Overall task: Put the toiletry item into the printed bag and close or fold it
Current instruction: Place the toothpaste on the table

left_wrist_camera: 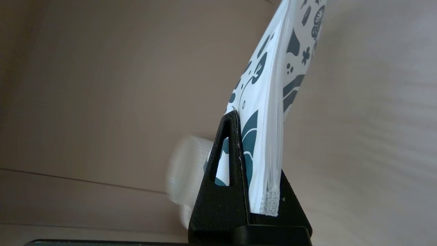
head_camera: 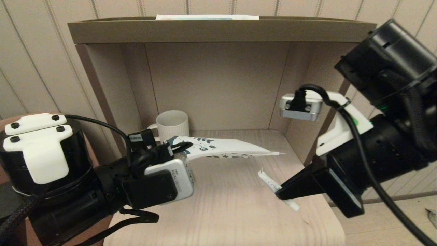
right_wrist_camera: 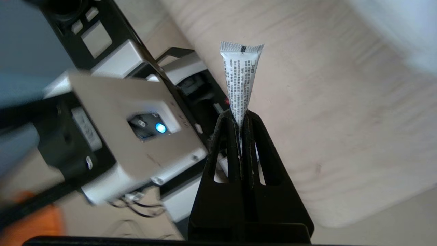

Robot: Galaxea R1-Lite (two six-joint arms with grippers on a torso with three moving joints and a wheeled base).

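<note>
My left gripper (head_camera: pixel 175 147) is shut on one end of the printed bag (head_camera: pixel 225 148), a white pouch with dark teal prints, and holds it above the shelf surface, stretching to the right. In the left wrist view the printed bag (left_wrist_camera: pixel 266 112) stands edge-on, pinched in my left gripper (left_wrist_camera: pixel 261 160). My right gripper (head_camera: pixel 280 193) is shut on the toiletry item (head_camera: pixel 269 182), a slim white tube held just above the wood, below the bag's free end. The right wrist view shows the toiletry item (right_wrist_camera: pixel 240 78) sticking out of my right gripper (right_wrist_camera: pixel 241 118), crimped end outward.
A white ribbed mug (head_camera: pixel 172 125) stands at the back left of the beige shelf cubby (head_camera: pixel 218 85). The light wooden shelf board (head_camera: pixel 222 205) has a rounded front right corner. The cubby's side walls stand close to both arms.
</note>
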